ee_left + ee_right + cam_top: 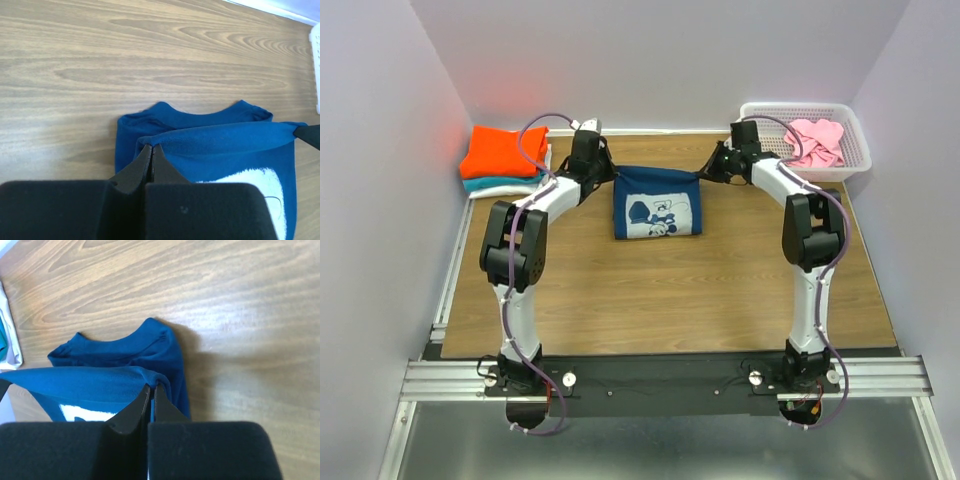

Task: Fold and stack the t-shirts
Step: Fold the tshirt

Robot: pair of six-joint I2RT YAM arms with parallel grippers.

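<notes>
The navy-blue t-shirt point(657, 202) with a white cartoon print lies at the middle back of the table, its far edge lifted and stretched between both grippers. My left gripper point(610, 172) is shut on its left corner, seen in the left wrist view point(151, 146). My right gripper point(701, 172) is shut on its right corner, seen in the right wrist view point(152, 386). The shirt's collar point(200, 110) lies flat on the wood beneath the lifted fold. A folded orange t-shirt point(505, 150) sits on a teal one point(500, 184) and a white one at the back left. A pink t-shirt point(817, 141) lies crumpled in the basket.
A white lattice basket point(850, 165) stands at the back right corner. The folded stack sits against the left wall. Bare wooden table point(670, 290) stretches from the shirt to the arms' bases. Purple walls close in the back and sides.
</notes>
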